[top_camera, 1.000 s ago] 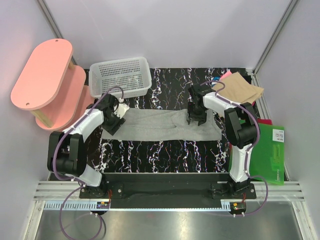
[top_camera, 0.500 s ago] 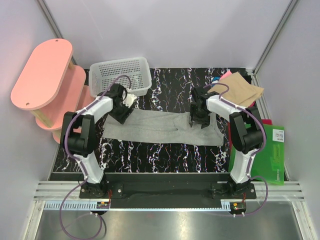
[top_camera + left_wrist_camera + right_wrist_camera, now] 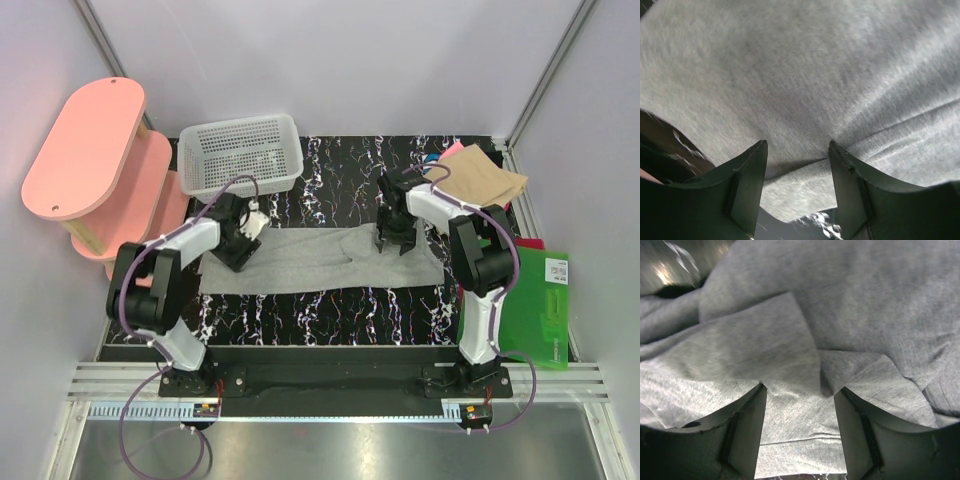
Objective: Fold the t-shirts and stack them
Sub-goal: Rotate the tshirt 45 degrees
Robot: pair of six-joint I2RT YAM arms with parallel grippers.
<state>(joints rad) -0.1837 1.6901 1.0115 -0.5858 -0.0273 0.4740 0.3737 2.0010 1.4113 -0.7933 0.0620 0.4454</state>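
1. Left gripper (image 3: 797, 146): jaws parted, low over the light grey t-shirt (image 3: 805, 65), a folded edge lying between the fingers.
2. Right gripper (image 3: 801, 390): jaws parted too, over overlapping folds of that cloth.
3. Grey cloth stretches flat between both grippers; tan t-shirt (image 3: 485, 178) lies beyond the right one.

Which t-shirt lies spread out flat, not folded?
Neither: the grey t-shirt is folded into a long strip across the middle; the tan one sits folded at the far right.
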